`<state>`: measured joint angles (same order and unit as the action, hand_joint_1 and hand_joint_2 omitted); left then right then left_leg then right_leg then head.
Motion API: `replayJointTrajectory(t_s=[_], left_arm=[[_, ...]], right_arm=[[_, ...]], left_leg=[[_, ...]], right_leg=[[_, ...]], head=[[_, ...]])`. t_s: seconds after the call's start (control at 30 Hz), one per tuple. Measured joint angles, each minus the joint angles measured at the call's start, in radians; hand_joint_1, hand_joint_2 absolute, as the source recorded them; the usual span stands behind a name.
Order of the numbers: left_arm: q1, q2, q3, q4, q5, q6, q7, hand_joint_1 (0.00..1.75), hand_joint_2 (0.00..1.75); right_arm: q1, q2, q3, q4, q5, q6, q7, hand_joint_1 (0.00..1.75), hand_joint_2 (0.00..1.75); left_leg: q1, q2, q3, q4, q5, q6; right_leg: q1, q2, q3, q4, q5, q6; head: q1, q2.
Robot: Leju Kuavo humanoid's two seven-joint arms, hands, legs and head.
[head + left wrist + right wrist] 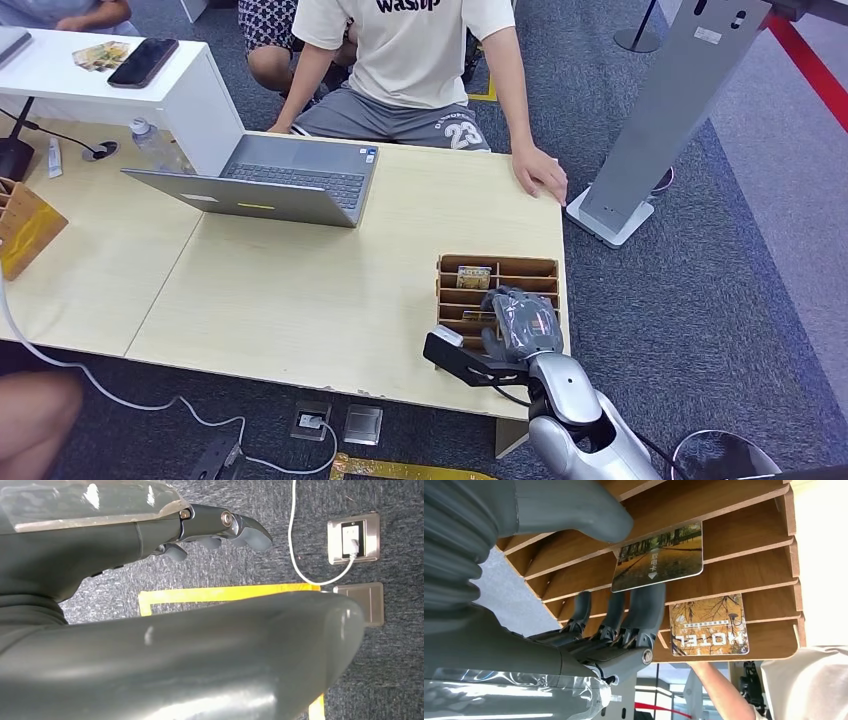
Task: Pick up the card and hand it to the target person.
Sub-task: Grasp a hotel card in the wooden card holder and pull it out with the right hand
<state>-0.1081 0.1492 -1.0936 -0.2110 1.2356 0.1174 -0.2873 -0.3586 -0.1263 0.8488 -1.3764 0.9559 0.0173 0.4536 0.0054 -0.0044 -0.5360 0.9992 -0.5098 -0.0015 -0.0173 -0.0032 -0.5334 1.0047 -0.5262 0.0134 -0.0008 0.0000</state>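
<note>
A wooden slotted card rack (545,268) stands at the table's front right corner. Two cards stand in it: one with a tree-lined road picture (659,555) and one marked HOTEL (709,625), which is further back in the rack (473,277). My right hand (522,325) reaches down over the rack's near slots. In the right wrist view its thumb (574,510) lies at one face of the road card and its fingers (644,610) at the other, not yet closed on it while it still sits in its slot. My left hand (220,527) hangs over the carpet, holding nothing.
A seated person (410,60) faces me across the table, one hand (540,172) resting on its far right edge. An open laptop (270,180) sits mid-table, a second wooden rack (25,225) at the left. A grey stand (650,130) rises right of the table.
</note>
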Motion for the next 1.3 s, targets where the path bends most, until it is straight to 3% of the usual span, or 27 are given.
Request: replayJointTrajectory(t_s=[0.6,1.1,1.3], left_arm=[[0.0,0.0,0.003,0.0,0.0,-0.003,0.0,0.0,0.0],[0.0,0.0,0.004,0.0,0.0,-0.003,0.0,0.0,0.0],[0.0,0.0,0.004,0.0,0.0,-0.003,0.0,0.0,0.0]], right_arm=[[0.0,0.001,0.0,0.002,0.0,0.001,-0.006,0.93,1.75],[-0.001,0.005,0.0,0.006,0.0,-0.002,-0.008,1.3,1.75],[0.0,0.008,0.0,0.006,0.0,-0.002,-0.01,1.26,1.75]], left_leg=[[0.0,0.0,0.0,0.0,0.0,0.0],[0.0,0.0,0.0,0.0,0.0,0.0],[0.0,0.0,0.0,0.0,0.0,0.0]], right_leg=[[0.0,0.0,0.0,0.0,0.0,0.0],[0.0,0.0,0.0,0.0,0.0,0.0],[0.0,0.0,0.0,0.0,0.0,0.0]], head=[[0.0,0.0],[0.0,0.0],[0.0,0.0]])
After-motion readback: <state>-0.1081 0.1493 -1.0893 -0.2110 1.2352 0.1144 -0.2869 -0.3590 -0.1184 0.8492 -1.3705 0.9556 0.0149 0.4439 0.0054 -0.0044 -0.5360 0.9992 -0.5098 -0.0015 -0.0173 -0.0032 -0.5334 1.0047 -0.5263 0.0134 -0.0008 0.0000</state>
